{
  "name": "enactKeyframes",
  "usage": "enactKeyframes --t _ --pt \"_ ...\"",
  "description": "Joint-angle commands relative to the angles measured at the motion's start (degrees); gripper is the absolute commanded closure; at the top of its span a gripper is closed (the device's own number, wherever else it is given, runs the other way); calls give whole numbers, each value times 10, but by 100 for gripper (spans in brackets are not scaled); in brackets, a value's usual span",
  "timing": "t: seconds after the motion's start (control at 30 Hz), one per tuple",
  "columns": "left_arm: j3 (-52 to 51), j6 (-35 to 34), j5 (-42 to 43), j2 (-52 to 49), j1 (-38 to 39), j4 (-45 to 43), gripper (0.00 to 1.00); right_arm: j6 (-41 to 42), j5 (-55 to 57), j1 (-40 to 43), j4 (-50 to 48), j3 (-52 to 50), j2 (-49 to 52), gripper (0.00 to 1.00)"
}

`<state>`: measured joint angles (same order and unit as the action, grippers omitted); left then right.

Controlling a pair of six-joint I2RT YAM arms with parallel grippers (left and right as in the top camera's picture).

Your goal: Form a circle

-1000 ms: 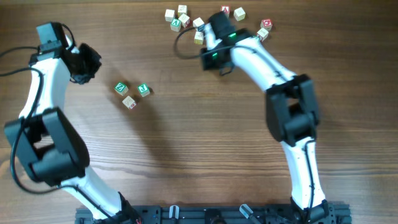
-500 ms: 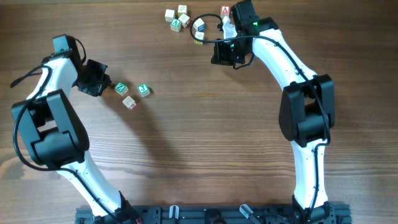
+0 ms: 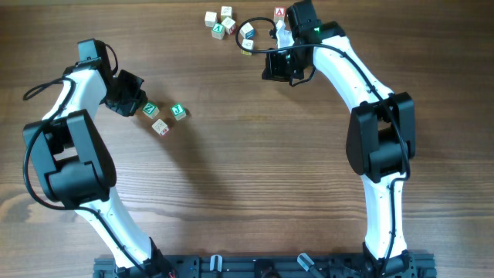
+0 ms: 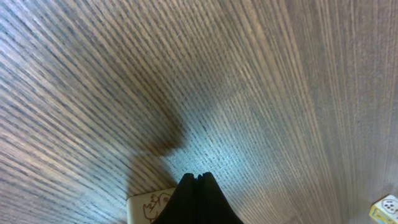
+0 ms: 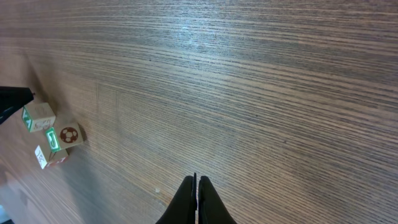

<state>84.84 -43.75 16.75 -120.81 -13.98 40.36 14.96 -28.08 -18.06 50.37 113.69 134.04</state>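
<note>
ITEM 1 – L gripper [image 4: 198,184]. Claw pressed together, nothing pinched. Change: over the last sec I lowered the L arm and moved it slightly in towards the cubes. Its tip now sits just beside the L-most green cube [image 3: 150,110]. From overhead I can't tell if they touch. In the L wrist view a pale cube face [image 4: 149,205] shows right by the fingertip.

ITEM 2 – R gripper [image 5: 196,186]. Claw pressed together, empty. Change: it came off the scatter early in that sec and has held put since. It hangs over bare table [image 5: 261,74].

ITEM 3 – the circle. 3 cubes, L-centre of the table: the green one above, a 2nd green cube [image 3: 178,112] to its R, and a pale cube w/ red [image 3: 160,127] below and between them. They are close but apart, more a small triangle than a ring. No cube has shifted in the last sec.

ITEM 4 – loose scatter [image 3: 224,22]. It lies at the top edge, well apart from the 3, near the R arm. Approx 7 cubes are visible. More may be hidden under the arm.

ITEM 5 – containers: none in view, so no contents to list.

NOTE – my read: the L claw is set for a closed-finger nudge on the 3. A ring needs more cubes than that, so the task is early. Risk: a push scatters the group or tips a cube.
</note>
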Motion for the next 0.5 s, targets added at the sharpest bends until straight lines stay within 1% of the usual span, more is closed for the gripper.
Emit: enactKeyframes --t 0.0,0.1,0.47 --pt "5 18 -8 -7 -2 12 96 1 -1 0 1 1 -14 96" --pt "5 18 -38 -7 -2 32 96 1 -1 0 2 1 -14 96" --pt "5 17 -26 -7 -2 32 96 1 -1 0 2 1 -14 96"
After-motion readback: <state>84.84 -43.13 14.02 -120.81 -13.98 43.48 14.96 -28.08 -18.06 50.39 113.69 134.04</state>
